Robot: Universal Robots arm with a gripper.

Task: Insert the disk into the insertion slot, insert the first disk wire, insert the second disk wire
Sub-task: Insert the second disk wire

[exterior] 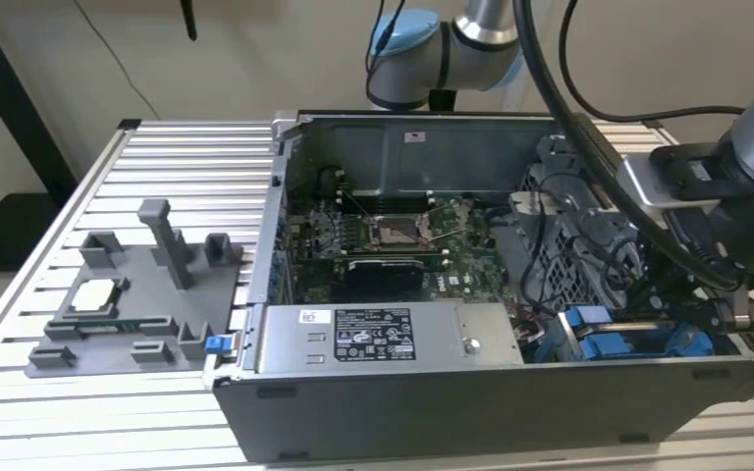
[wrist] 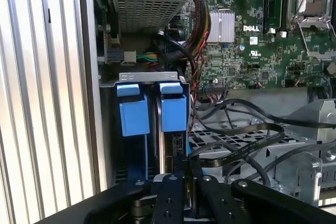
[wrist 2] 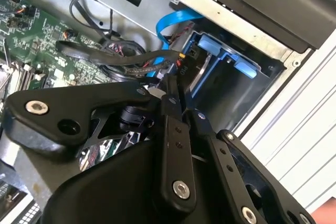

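Observation:
The disk [wrist: 164,124] stands on edge inside the insertion slot [wrist: 149,78], between two bright blue carrier tabs [wrist: 134,115]. In the exterior view the slot's blue parts [exterior: 619,343] show in the case's near corner, on the exterior view's right, with my arm [exterior: 711,186] reaching down to them. My gripper [wrist 2: 171,85] is shut at the disk's exposed end. A flat black disk wire [wrist 2: 110,56] runs up to its fingertips. In the first wrist view the same wire [wrist: 247,129] loops back to the gripper [wrist: 185,163]. The wire's connector [wrist 2: 183,57] sits against the disk's edge.
The open computer case [exterior: 482,412] lies on a ribbed aluminium table. Inside are the labelled power-supply box [exterior: 377,334], the green motherboard [exterior: 391,235] and a perforated fan cage [exterior: 573,250]. A blue flat cable [wrist 2: 173,22] curves above the bay. A grey fixture [exterior: 141,294] stands outside the case.

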